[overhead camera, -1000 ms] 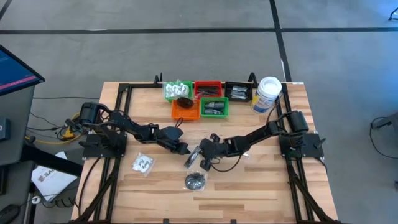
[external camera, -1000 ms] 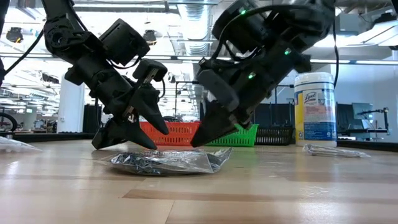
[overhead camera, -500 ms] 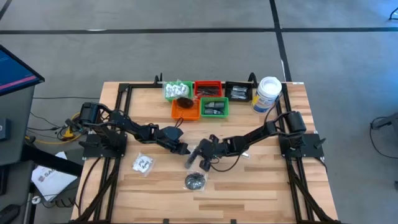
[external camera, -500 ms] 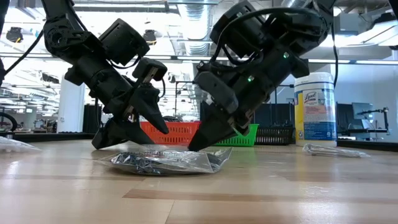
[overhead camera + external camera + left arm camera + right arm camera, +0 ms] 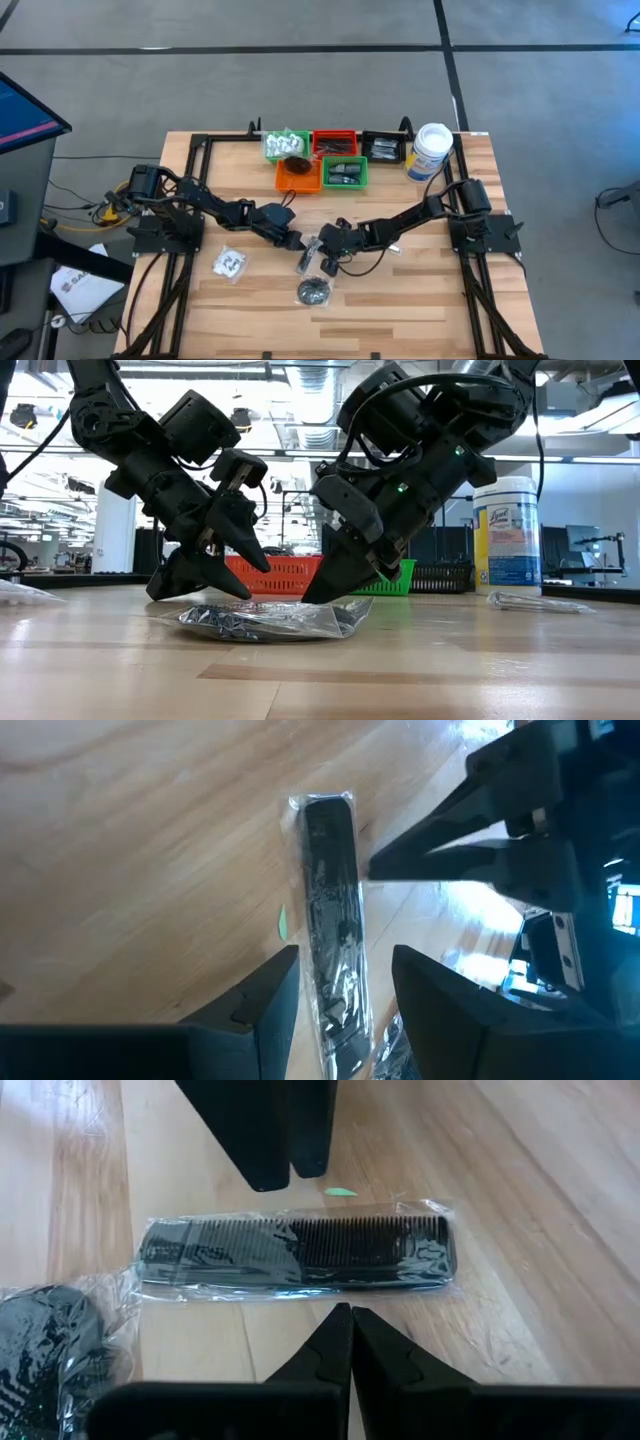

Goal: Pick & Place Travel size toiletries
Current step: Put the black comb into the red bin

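Plank table — left hand open, right hand closed, flanking bagged comb

light: bright overhead, even | glare: wood tabletop | blur: low-view foreground | shadows: soft

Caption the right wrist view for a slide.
Shut right gripper poised beside a plastic-wrapped black comb on the wooden table.

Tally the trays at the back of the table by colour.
Green trays: 2
Red tray: 1
Black tray: 1
Orange tray: 1
Total: 5
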